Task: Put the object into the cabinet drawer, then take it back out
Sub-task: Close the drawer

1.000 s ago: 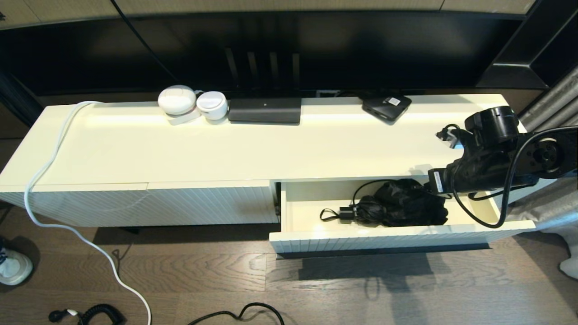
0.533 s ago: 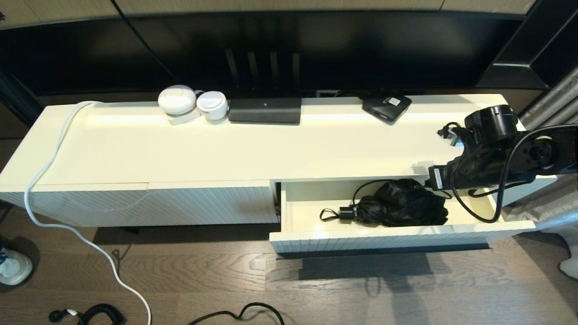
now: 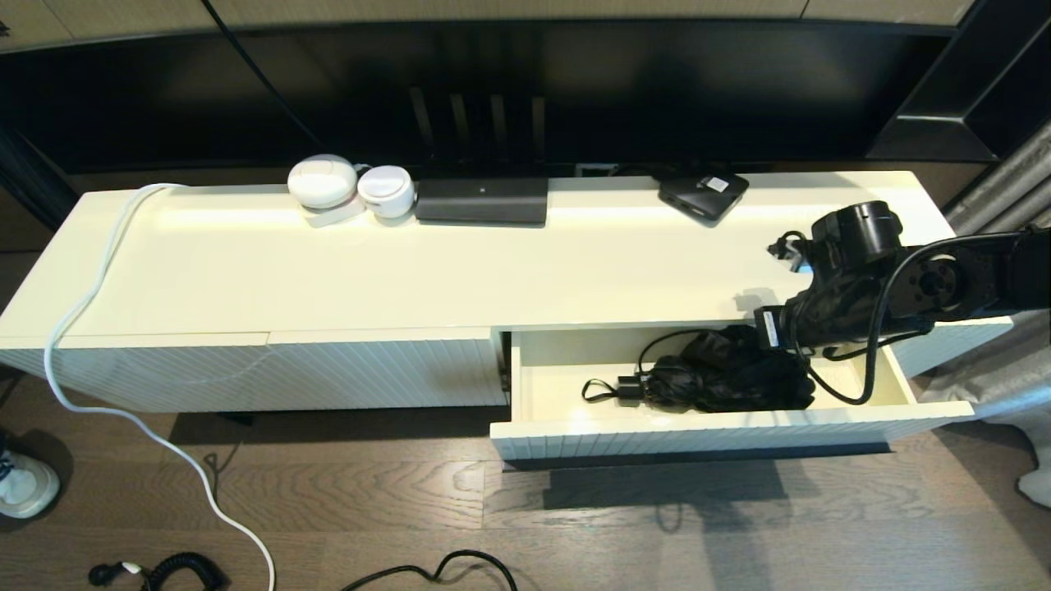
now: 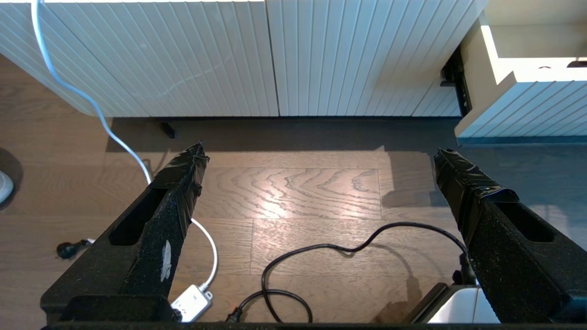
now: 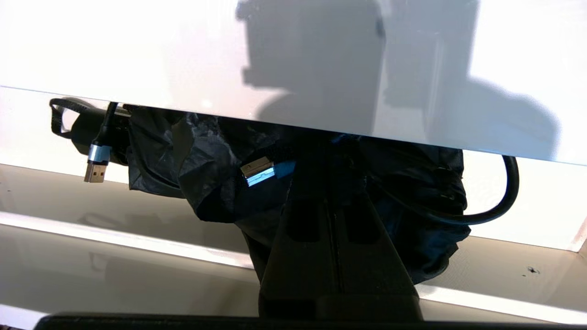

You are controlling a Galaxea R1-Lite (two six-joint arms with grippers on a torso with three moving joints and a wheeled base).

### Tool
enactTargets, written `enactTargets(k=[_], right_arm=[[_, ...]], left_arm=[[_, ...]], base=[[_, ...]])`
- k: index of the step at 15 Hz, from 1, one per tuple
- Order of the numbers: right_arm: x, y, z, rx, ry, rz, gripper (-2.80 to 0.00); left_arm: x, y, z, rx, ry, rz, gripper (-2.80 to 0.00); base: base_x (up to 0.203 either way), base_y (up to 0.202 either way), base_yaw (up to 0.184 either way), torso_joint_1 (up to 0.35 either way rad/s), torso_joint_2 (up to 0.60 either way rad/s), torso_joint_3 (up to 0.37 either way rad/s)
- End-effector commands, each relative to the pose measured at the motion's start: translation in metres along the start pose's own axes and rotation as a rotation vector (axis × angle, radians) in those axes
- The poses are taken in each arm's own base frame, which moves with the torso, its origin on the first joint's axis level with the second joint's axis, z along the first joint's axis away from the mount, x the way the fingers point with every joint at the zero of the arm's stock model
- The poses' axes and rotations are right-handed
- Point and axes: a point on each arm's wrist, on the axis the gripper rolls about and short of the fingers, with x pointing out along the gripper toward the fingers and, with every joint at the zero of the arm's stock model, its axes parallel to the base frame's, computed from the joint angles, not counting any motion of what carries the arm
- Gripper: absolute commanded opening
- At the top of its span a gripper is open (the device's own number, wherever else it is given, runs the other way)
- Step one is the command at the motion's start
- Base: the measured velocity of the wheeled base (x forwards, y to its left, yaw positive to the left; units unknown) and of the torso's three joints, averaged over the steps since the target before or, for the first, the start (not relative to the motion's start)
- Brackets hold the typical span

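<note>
The drawer (image 3: 722, 431) at lower right stands pulled out. Inside it lies the black bundle (image 3: 727, 377); the putting-in is still under way, the removal pending. The right gripper (image 5: 337, 183), fingers pressed together, holds a black USB cable over the bundle. The left gripper (image 4: 316, 178) is spread wide above the floor.

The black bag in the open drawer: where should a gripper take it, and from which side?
Probably at the bunched folds on top of the black bag, coming down from above: the cabinet drawer is open upward and the cabinet top overhangs its rear. The right gripper, shut, holds a black USB cable over the bag.
</note>
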Motion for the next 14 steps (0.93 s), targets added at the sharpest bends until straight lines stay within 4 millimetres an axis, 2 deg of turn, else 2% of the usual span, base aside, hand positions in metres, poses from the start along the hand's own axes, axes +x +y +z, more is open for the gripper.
enactTargets(k=[1, 10, 14], right_arm=[[0.005, 0.001, -0.002, -0.001, 0.012, 0.003, -2.8], [0.012, 0.014, -0.008, -0.02, 0.037, 0.024, -2.8], [-0.004, 0.015, 0.002, -0.024, -0.014, 0.025, -2.8]], left_arm=[[0.0, 0.0, 0.0, 0.0, 0.0, 0.0, 0.0], [0.0, 0.0, 0.0, 0.0, 0.0, 0.0, 0.0], [0.0, 0.0, 0.0, 0.0, 0.0, 0.001, 0.0]], base=[[0.0, 0.0, 0.0, 0.0, 0.0, 0.0], [0.0, 0.0, 0.0, 0.0, 0.0, 0.0], [0.0, 0.0, 0.0, 0.0, 0.0, 0.0]])
